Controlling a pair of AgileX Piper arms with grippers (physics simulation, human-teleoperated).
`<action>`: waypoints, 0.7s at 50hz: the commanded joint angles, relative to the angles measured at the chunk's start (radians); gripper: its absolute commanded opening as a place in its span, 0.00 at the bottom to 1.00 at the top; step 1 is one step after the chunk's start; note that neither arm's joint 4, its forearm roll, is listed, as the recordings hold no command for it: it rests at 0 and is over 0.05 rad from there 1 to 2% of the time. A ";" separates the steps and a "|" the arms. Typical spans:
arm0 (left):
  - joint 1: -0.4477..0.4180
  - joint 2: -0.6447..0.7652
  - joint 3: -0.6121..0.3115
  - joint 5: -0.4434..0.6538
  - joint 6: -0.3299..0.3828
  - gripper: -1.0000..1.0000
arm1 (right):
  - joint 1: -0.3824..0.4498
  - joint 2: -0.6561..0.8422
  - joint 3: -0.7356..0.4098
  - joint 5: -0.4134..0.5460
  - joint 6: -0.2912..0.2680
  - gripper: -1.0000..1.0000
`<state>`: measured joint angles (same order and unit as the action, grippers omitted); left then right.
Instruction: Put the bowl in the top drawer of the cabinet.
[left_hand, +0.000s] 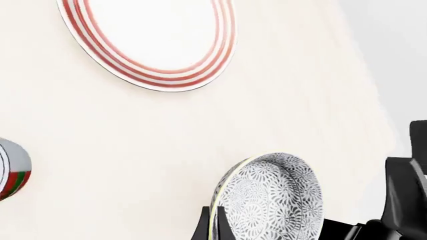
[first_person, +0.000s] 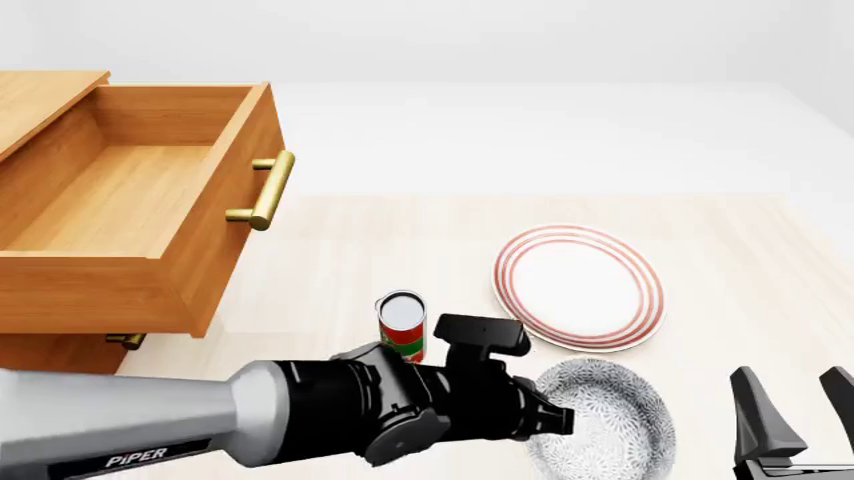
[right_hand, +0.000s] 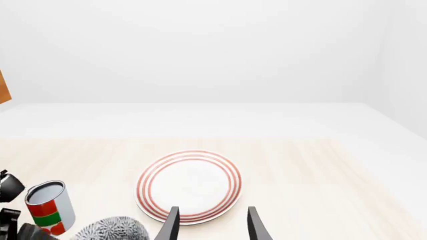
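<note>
The bowl (first_person: 607, 415) with its blue-grey floral pattern sits at the near edge of the desk (first_person: 400, 250), just in front of the white plate (first_person: 578, 287) with red rings and to the right of a small can (first_person: 402, 325) with a red and green label. The desk is pale, light-grained wood, and beyond it the room is plain white with nothing to mark the walls. Off to the left stands the cabinet (first_person: 47, 350), its top drawer (first_person: 134, 200) pulled wide open with the brass bar handle (first_person: 268, 190) facing the plate. The left gripper (left_hand: 217, 227) is at the bowl's left rim; in its wrist view one dark finger lies against the outside of the rim and the fingers (left_hand: 203, 225) look closed on that edge, though the inner one is hidden. That arm reaches in low from the left, stretched nearly level across the front of the desk. The right gripper (right_hand: 212, 222) hangs near the desk's front right corner, its two fingers spread apart and holding nothing, pointed toward the plate.
</note>
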<state>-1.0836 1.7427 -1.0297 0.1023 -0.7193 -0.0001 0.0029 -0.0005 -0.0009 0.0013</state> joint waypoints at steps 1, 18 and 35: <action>0.049 -0.054 -0.040 0.060 0.051 0.00 | 0.000 0.000 0.000 0.000 0.000 1.00; 0.108 -0.111 -0.113 0.158 0.118 0.00 | 0.000 0.000 0.000 0.000 0.000 1.00; 0.146 -0.161 -0.170 0.230 0.161 0.00 | 0.000 0.000 0.000 0.000 0.000 1.00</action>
<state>-0.9625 1.6136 -1.1639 0.2948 -0.5906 -0.0001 0.0029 -0.0005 -0.0009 0.0013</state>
